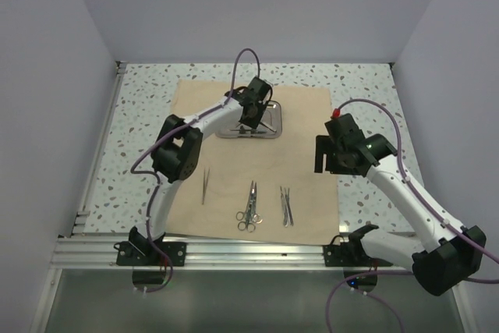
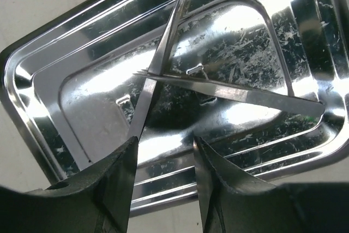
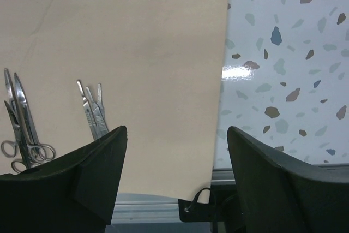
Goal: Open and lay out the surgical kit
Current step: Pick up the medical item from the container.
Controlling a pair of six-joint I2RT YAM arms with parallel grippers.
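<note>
The left end effector [image 1: 249,117] hangs over the steel tray [image 1: 274,124] at the far middle of the cloth wrap [image 1: 304,115]. In the left wrist view its two dark fingers [image 2: 117,189] stand apart with the tray floor showing between them, so it is open and grips nothing. A slim pointed pair of tweezers [image 2: 159,61] lies in the tray with its near end right at the tip of the left-hand finger; whether the two touch cannot be told. A second slim pointed instrument [image 2: 245,95] lies across it, the two crossing near the tray's middle.

The right end effector [image 1: 321,163] hovers at the right edge of the cloth, over the border between the cloth and the speckled tabletop [image 1: 140,115]. Its jaws are wide apart, with nothing between them.

The cloth wrap is spread flat on the tabletop. On its near half three groups of instruments lie in a row, well apart from one another. A single pair of tweezers [image 1: 204,185] is on the left. Ring-handled instruments [image 1: 249,207] lie close together in the middle. Two or three slim straight instruments [image 1: 286,207] lie side by side on the right. All of them point roughly away from the arm bases.
</note>
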